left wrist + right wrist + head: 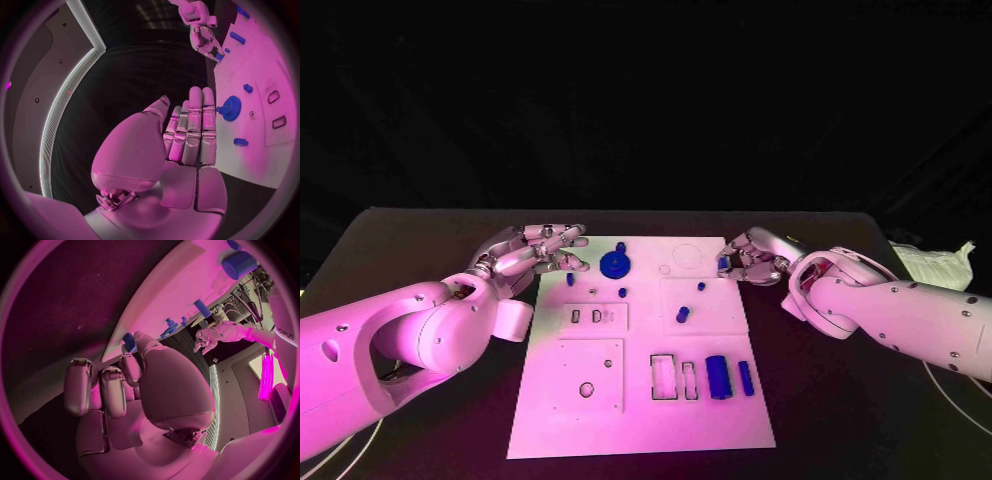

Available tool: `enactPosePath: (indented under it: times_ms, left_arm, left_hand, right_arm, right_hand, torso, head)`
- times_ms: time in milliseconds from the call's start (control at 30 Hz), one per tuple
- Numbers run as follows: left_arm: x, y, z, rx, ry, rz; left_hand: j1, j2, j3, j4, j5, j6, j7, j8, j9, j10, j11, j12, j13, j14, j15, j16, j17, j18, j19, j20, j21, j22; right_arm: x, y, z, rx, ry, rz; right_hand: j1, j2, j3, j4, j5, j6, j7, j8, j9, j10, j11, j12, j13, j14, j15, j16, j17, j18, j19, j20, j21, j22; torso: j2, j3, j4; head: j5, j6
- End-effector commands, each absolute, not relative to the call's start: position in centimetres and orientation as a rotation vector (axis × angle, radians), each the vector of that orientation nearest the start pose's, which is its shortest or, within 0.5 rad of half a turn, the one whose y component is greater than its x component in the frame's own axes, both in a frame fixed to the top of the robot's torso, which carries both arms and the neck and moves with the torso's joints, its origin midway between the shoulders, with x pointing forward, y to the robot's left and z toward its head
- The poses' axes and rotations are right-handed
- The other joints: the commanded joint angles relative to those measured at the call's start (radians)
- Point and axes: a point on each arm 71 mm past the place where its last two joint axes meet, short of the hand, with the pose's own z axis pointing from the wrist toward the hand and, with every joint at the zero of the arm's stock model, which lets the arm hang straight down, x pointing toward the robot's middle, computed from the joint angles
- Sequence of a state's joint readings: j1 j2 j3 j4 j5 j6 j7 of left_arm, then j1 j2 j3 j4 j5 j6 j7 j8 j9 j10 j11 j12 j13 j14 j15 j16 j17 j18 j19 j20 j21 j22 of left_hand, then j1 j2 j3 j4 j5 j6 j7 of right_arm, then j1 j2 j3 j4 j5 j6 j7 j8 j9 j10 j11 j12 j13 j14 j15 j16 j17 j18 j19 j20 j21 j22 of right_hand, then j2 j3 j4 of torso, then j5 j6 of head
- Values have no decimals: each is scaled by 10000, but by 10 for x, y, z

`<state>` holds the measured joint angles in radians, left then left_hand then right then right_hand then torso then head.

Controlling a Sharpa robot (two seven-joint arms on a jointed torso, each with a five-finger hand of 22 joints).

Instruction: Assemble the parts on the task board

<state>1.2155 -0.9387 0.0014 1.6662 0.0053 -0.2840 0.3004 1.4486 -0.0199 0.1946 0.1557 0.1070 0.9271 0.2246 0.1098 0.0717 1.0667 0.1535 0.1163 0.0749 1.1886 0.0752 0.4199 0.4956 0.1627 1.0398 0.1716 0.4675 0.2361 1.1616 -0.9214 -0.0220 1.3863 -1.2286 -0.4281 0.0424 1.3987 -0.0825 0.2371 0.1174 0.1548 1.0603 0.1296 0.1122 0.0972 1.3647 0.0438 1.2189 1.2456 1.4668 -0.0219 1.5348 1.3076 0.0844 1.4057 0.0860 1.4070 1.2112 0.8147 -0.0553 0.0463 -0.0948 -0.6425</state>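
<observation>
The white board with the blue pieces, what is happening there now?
A robot is assembling small blue parts on the task board. Its right robot hand pinches a small blue part at the board's far right edge. Its left robot hand hovers, holding nothing, beside the blue gear. Other blue parts lie loose on the board.

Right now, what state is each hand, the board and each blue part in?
left hand: fingers apart, holding nothing, at the board's far left edge beside the gear
right hand: pinching a small blue part at the board's right edge
task board: flat on the table
blue gear: lying on the board
blue block: lying near the rectangular slots
blue peg: lying loose mid-board
</observation>
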Motion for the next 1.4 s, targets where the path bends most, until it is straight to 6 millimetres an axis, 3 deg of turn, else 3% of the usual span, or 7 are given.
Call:
enactPosePath:
  times_ms: [33,233,667,800,900,1167,1400]
  left_arm:
    - [468,209,-150,-11195,14917,-16258]
    - [468,209,-150,-11199,14916,-16251]
    - [468,210,-150,-11205,14915,-16237]
    - [468,210,-150,-11213,14918,-16224]
    - [469,210,-150,-11217,14918,-16216]
    - [469,205,-151,-11179,14970,-16316]
    - [472,204,-152,-11177,14908,-16289]
  left_hand:
    - [-54,27,-10,-62,9,-73,11,53,14,-85,-6,62,4,-88,-7,43,13,143,-84,17,-17,11]
    - [-54,27,-10,-62,9,-73,11,53,14,-85,-6,62,4,-88,-7,43,13,143,-84,17,-17,11]
    - [-54,27,-10,-62,9,-73,11,53,14,-85,-6,62,4,-88,-7,43,13,143,-84,17,-17,11]
    - [-54,27,-10,-62,9,-73,11,53,14,-85,-6,62,4,-88,-7,43,13,143,-84,17,-17,11]
    - [-75,31,-13,-66,6,-76,11,66,16,-89,-6,80,6,-95,-5,52,23,146,-92,23,-10,18]
    - [-75,31,-13,-66,6,-76,11,66,16,-89,-6,80,6,-95,-5,52,23,146,-92,23,-10,18]
    - [-75,31,-13,-66,6,-76,11,66,16,-89,-6,80,6,-95,-5,52,23,146,-92,23,-10,18]
  right_arm:
    - [501,-283,-195,1193,15882,6568]
    - [501,-284,-194,1331,15636,6559]
    - [498,-273,-180,1920,15293,6600]
    - [493,-253,-172,1926,15361,6930]
    - [486,-225,-166,1651,15453,7274]
    - [472,-161,-161,150,15615,7788]
    - [469,-124,-168,-946,15899,7550]
  right_hand:
    - [132,271,109,-173,-284,327,-135,169,83,178,-117,259,206,912,-142,50,2056,-122,6,-122,78,42]
    - [257,551,277,-366,-672,698,-326,398,227,243,-268,343,310,923,-273,72,2101,-128,20,-246,89,66]
    - [100,661,268,-393,-881,719,-376,456,309,259,-318,332,328,927,-330,80,2118,-135,33,-318,96,83]
    - [29,670,255,-389,-826,672,-371,442,322,166,-316,168,195,907,-334,29,2028,-117,-7,-329,52,-8]
    - [-75,679,235,-366,-748,612,-351,419,333,81,-304,20,80,890,-330,-13,1957,-111,-23,-334,28,-50]
    - [-130,693,233,-358,-711,567,-343,397,338,-2,-299,-137,-49,880,-325,-39,1915,-110,-27,-333,18,-63]
    - [-126,701,245,-372,-686,560,-345,394,342,-19,-301,-173,-77,874,-326,-54,1888,-109,-28,-333,14,-69]
  torso:
    - [-5,-6,0]
    - [-3,-3,7]
    - [-26,-11,4]
    - [-34,-11,-12]
    - [-42,-13,-23]
    - [-104,-50,25]
    - [-176,-91,40]
  head:
    - [1,-2]
    - [-1,-17]
    - [-11,28]
    - [21,63]
    - [78,128]
    - [325,61]
    - [555,3]
